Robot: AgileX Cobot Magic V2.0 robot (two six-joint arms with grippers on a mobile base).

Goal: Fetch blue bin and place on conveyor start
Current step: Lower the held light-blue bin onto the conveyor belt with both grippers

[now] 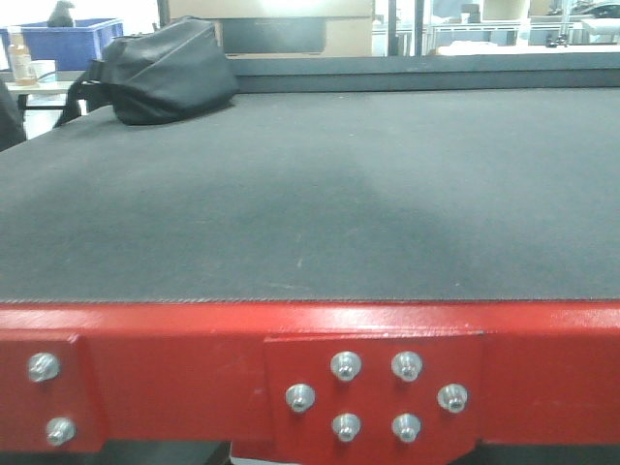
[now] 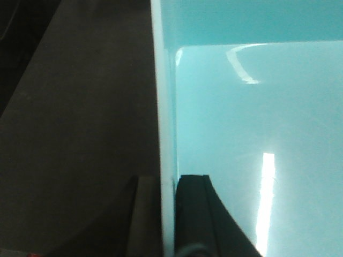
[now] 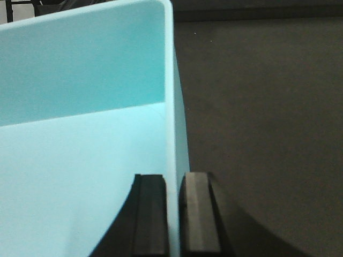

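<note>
Left wrist view: blue bin [image 2: 257,134] wall pinched between nearly closed left gripper [image 2: 169,184] jaws; right gripper [image 3: 174,184] clamped likewise. Bin unseen on conveyor start [image 1: 310,194] in front view. Placement judged pending: level lowering onto it, then joint release

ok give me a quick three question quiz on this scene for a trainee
1. True or false: the left tool is clamped on a wall of the blue bin, one finger inside and one outside.
2. In the front view, what lies on the far left of the belt? A) a black bag B) a helmet C) a green crate
3. Fill in: the frame edging the belt is painted ___.

Key: 1 true; 2 A; 3 red
</note>
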